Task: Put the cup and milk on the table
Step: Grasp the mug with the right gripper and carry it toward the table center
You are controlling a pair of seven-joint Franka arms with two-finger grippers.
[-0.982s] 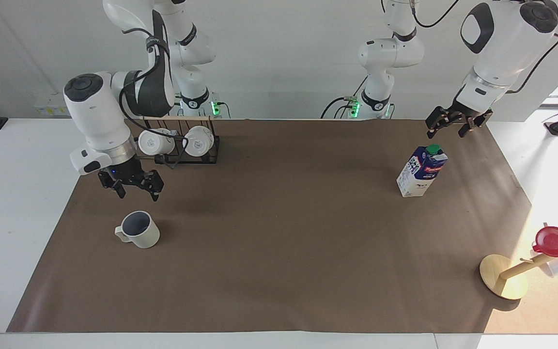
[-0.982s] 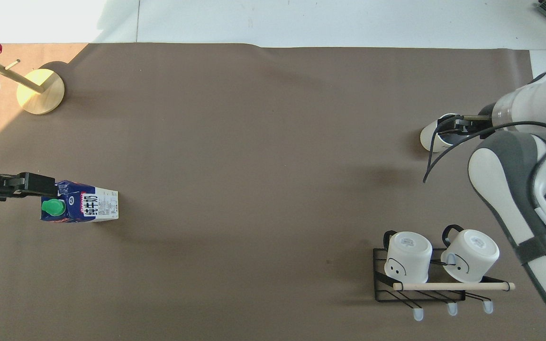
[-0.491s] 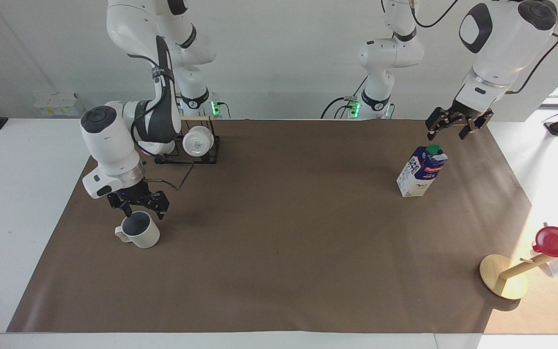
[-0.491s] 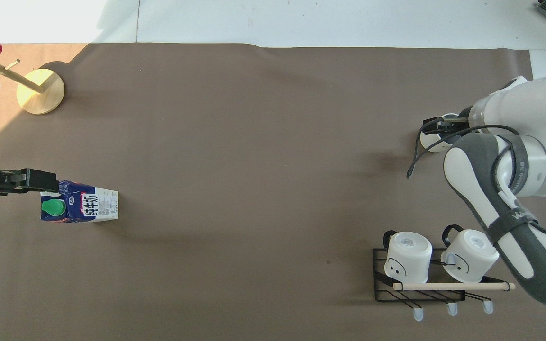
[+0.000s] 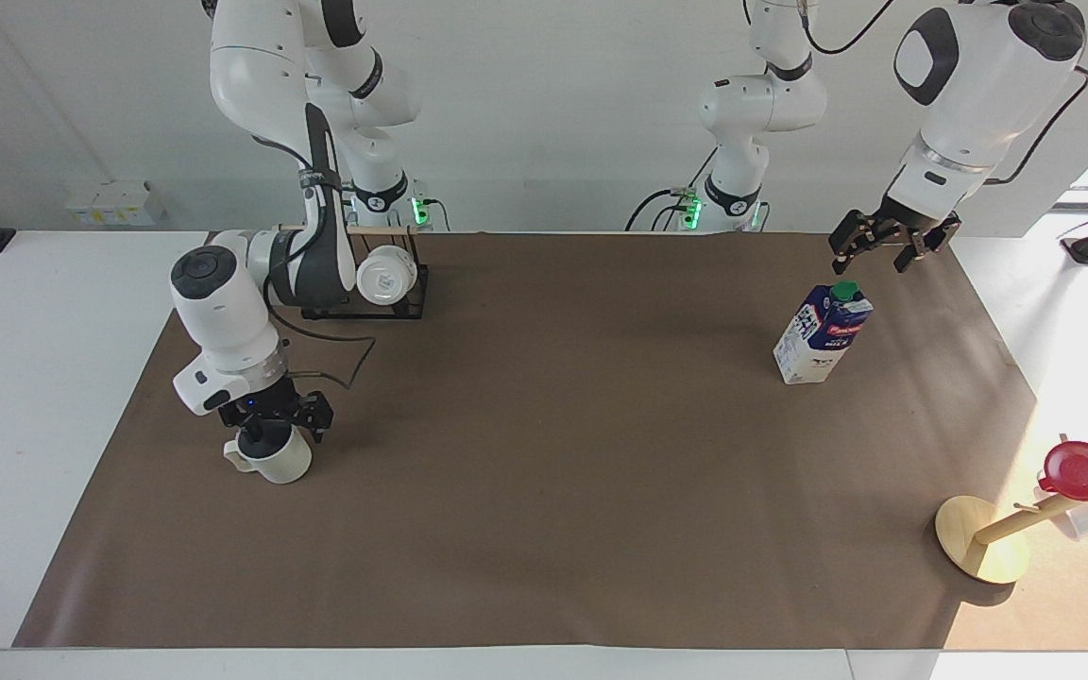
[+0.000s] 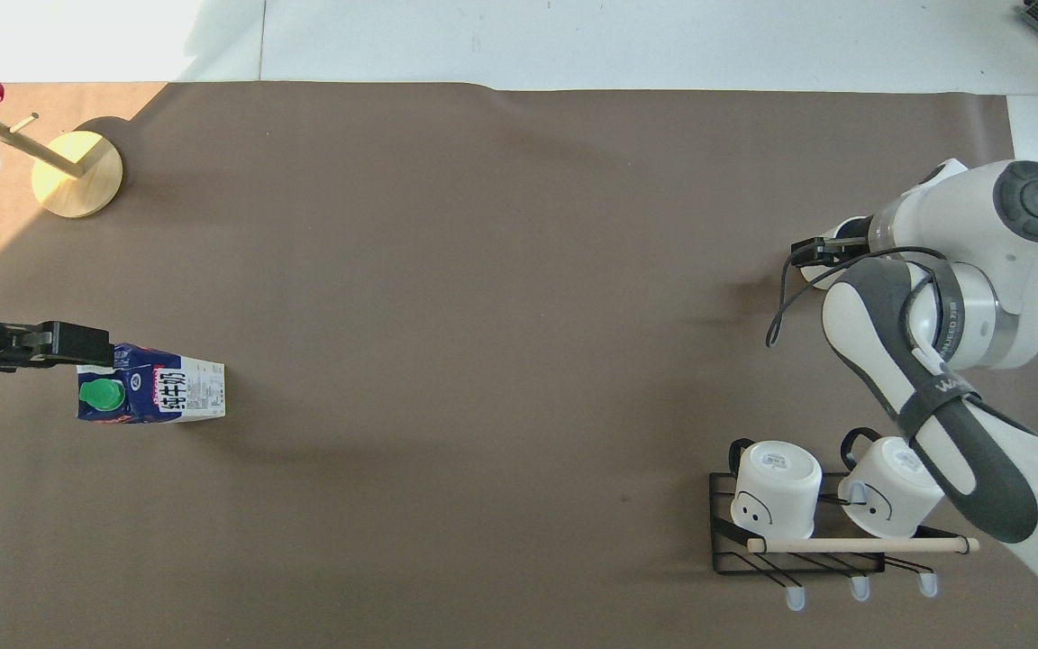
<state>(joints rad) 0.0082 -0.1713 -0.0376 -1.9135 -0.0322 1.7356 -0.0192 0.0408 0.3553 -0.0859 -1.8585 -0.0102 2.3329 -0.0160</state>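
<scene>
We see the right end effector (image 5: 284,425) down at the cup (image 5: 272,460), one finger inside it and one outside, spread apart. The cup stands on the brown surface (image 5: 544,491) under it. The left end effector (image 5: 892,247) hangs wide apart over the milk (image 5: 821,332), not touching.

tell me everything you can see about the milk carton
The milk is a tall blue-and-white carton with a green screw cap on its slanted top, a red label band and black printed characters on one side. It looks like coated cardboard. It stands upright and closed on the brown mat of the table, toward the left arm's end. Nothing touches it: the left gripper hangs open above it, clear of the cap.
</scene>
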